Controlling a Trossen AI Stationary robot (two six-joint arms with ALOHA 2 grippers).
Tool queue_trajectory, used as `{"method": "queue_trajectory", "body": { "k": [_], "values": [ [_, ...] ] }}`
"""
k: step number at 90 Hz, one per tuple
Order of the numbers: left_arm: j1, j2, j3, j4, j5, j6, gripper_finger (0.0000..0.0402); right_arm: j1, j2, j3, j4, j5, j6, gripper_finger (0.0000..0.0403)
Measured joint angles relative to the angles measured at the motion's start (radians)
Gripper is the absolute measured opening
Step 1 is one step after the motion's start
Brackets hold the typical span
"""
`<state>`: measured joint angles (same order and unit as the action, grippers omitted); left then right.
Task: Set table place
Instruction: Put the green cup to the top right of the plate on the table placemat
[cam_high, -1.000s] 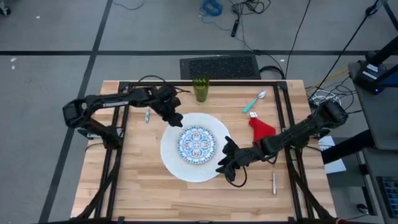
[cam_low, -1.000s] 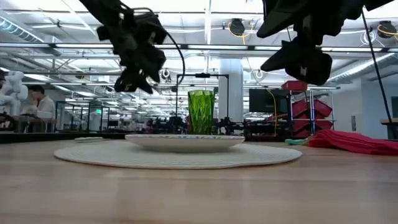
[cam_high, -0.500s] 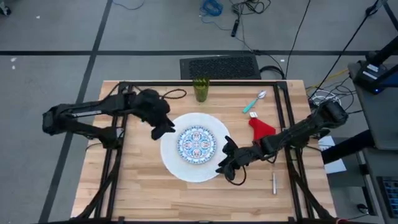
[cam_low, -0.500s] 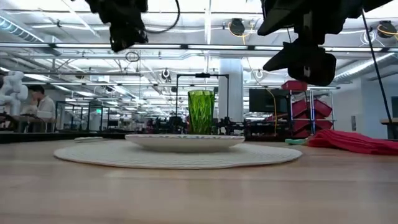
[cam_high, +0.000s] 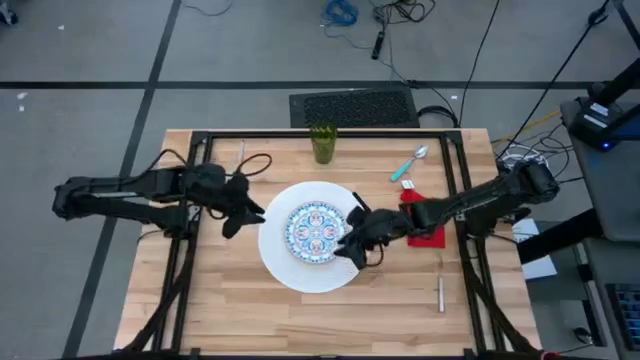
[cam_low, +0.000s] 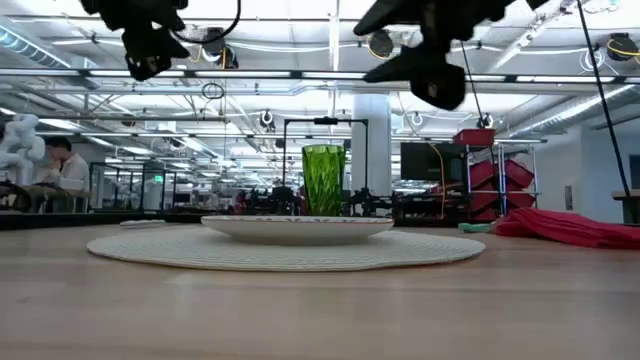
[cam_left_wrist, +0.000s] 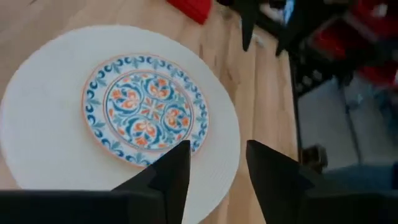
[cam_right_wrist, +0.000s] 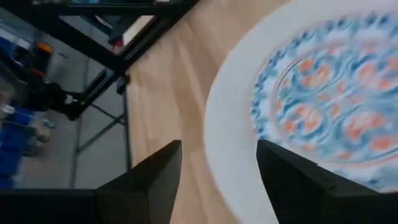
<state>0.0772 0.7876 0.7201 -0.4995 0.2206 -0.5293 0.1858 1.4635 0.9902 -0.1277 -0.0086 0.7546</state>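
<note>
The small blue-and-red patterned plate (cam_high: 317, 227) sits centred on the large white round placemat (cam_high: 275, 255) mid-desk, forming the base of the setting. The left tool (cam_high: 240, 208) hovers open and empty beside the white placemat's left edge. The right tool (cam_high: 352, 240), also open and empty, hangs over its right rim, near the red cloth napkin (cam_high: 428, 236), probably on its way to the green glass.
</note>
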Motion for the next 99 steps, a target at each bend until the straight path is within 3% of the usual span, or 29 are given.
{"method": "queue_trajectory", "body": {
  "k": [20, 40, 65, 82, 99],
  "values": [
    [0.001, 0.046, -0.044, 0.103, -0.132, -0.154, 0.0141, -0.125, 0.001, 0.276, -0.387, -0.057, -0.252, 0.0196],
    [-0.001, 0.092, -0.044, 0.16, -0.168, -0.303, 0.0141, -0.248, -0.001, 0.508, -0.635, 0.135, -0.622, 0.0196],
    [-0.037, 0.103, -0.043, 0.185, -0.182, -0.407, 0.0141, -0.493, 0.022, 0.554, -0.643, 0.026, -0.942, 0.0196],
    [-0.056, 0.103, -0.043, 0.145, -0.21, -0.289, 0.0141, -0.616, 0.137, 0.554, -0.539, -0.094, -1.114, 0.0196],
    [-0.056, 0.103, -0.043, 0.099, -0.208, -0.224, 0.0141, -0.669, 0.302, 0.629, -0.478, -0.097, -1.19, 0.0196]
  ]
}}
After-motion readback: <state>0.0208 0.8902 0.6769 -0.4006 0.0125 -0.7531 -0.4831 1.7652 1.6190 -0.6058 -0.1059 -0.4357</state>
